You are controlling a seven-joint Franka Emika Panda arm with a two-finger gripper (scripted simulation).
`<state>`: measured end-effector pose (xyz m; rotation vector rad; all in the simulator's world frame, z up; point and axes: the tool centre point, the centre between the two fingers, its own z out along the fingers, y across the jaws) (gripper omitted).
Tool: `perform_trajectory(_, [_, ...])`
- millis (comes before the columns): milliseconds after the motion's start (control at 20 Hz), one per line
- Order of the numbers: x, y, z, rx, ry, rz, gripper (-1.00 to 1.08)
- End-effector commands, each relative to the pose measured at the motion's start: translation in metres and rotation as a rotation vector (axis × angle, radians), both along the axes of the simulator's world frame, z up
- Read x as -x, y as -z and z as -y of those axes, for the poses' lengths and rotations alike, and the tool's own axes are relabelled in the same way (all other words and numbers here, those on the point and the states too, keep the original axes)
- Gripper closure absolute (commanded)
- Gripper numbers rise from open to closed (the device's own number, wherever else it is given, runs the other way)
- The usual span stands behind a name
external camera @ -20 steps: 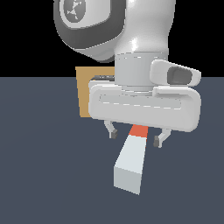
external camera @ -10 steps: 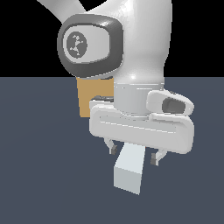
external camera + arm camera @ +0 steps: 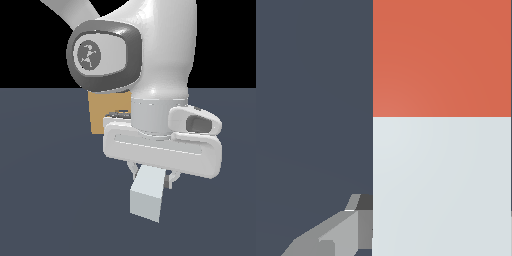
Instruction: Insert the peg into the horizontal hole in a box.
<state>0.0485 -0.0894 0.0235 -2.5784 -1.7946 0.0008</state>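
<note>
the step in hand looks like the grasp: the tool (image 3: 152, 176) sits low over the peg (image 3: 148, 192), its 2 fingers straddling the bar, one fingertip (image 3: 351, 227) showing grey right at the pale side of the peg (image 3: 441, 150) in the wrist view. whether the fingers already press the bar or stand a hair off it cannot be told — the palm hides the contact. to do it well, the fingers should close squarely on the 2 flat side faces, centred across the bar, so it does not twist or tip when lifted off the desk (image 3: 50, 190).

the peg lies flat on the desk, its long axis running from the near foreground away toward the box (image 3: 107, 111). the pale end faces the exterior camera; the orange-red end, seen only in the wrist view, lies on the far side under the arm. the box stands behind the arm, near the peg's line but toward the exterior view's left, and its hole is hidden.
</note>
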Motion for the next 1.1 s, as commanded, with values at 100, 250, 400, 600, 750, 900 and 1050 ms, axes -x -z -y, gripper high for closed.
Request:
perform_trajectory(100, [0.000,0.000,0.000,0.000,0.000,0.000,1.08])
perform_trajectory(250, [0.000,0.000,-0.001,0.000,-0.003,0.000,1.08])
perform_trajectory(400, [0.002,-0.003,-0.007,0.000,-0.018,0.000,1.08])
perform_trajectory(600, [0.008,-0.008,-0.022,0.000,-0.058,0.000,1.08])
perform_trajectory(750, [0.015,-0.015,-0.039,0.000,-0.103,0.000,1.08])
perform_trajectory(900, [0.025,-0.023,-0.060,0.000,-0.161,0.000,1.08])
perform_trajectory(1050, [0.038,-0.032,-0.084,0.001,-0.227,0.001,1.08])
